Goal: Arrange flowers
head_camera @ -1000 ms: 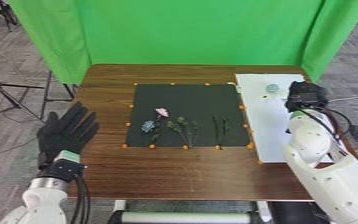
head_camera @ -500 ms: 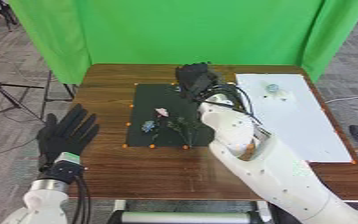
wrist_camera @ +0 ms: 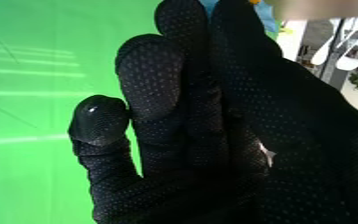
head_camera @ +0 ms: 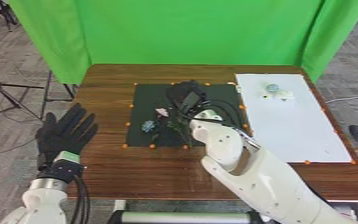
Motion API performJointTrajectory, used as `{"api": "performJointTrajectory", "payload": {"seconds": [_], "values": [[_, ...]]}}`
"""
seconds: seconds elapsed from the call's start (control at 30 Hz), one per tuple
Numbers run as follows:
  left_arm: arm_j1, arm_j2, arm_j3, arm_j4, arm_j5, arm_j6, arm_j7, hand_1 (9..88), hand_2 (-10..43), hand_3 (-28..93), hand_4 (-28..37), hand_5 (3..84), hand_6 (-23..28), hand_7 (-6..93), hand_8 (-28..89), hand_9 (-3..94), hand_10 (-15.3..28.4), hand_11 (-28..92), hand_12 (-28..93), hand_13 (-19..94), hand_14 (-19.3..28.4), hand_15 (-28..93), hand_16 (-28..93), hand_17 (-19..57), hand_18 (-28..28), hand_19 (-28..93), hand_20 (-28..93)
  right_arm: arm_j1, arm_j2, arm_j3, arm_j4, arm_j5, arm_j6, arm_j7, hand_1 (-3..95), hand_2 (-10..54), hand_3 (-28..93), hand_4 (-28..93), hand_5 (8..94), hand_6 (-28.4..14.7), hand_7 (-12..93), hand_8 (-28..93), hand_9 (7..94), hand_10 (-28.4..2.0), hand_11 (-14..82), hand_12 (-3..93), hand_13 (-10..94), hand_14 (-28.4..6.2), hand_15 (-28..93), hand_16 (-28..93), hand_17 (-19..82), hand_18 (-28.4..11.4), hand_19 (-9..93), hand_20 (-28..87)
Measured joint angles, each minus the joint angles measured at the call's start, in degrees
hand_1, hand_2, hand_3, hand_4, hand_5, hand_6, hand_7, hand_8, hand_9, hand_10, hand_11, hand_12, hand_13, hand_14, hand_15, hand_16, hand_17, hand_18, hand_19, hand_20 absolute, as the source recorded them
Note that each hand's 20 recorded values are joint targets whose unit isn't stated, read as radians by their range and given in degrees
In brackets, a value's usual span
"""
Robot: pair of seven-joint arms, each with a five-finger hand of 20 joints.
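Head view has the right hand, fingers relaxed, over the black mat; the left hand is open, palm-flat. Near the right hand is a pink flower, then a blue flower; pale flowers lie on the white board.

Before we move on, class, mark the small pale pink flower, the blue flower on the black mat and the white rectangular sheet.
Pale pink flower [head_camera: 162, 112]: head view, on its petals.
Blue flower [head_camera: 148, 126]: head view, on its bloom.
White rectangular sheet [head_camera: 298, 134]: head view, on its bare middle.
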Motion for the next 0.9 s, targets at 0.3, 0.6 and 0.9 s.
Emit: {"api": "performJointTrajectory", "payload": {"seconds": [0.3,0.6,0.9], "values": [[-0.47,0.00,0.29,0.02,-0.05,1.13,-0.51,21.4,10.7,72,-28.3,39.6,6.2,14.8,-9,31.9,11.0,17,11,23,13.4,32,-6,-6.6,14.0,33,12,-1.90,-1.32,-0.08,0.55,0.50,-2.05,0.26,59.1,-9.5,69,-28,73.7,-1.3,26,2,85.4,-9.2,7.6,38.2,74,-5.5,49,44,39,-24.0,89,44],[-0.69,0.05,0.35,0.02,-0.39,1.38,-0.42,22.1,10.2,73,-28.3,39.6,6.2,14.9,-9,31.5,10.9,17,11,23,13.3,32,-6,-6.5,13.9,33,12,-2.92,-2.28,0.24,1.33,0.47,-3.31,1.40,58.1,-9.5,69,-28,68.9,-2.0,22,-1,81.0,-10.0,6.9,35.7,73,-5.2,49,44,39,-24.3,89,44],[-0.70,-0.17,0.05,0.03,-0.57,1.58,-1.20,23.0,9.0,73,-28.3,36.8,6.2,15.5,-9,31.0,10.6,17,11,22,13.2,32,-6,-6.5,13.8,33,12,-3.53,-2.41,0.80,1.26,0.64,-4.99,2.79,53.1,-9.5,73,-28,63.6,-3.2,20,-13,70.7,-14.4,16.9,18.7,71,-6.4,50,42,38,-24.5,90,42]]}}
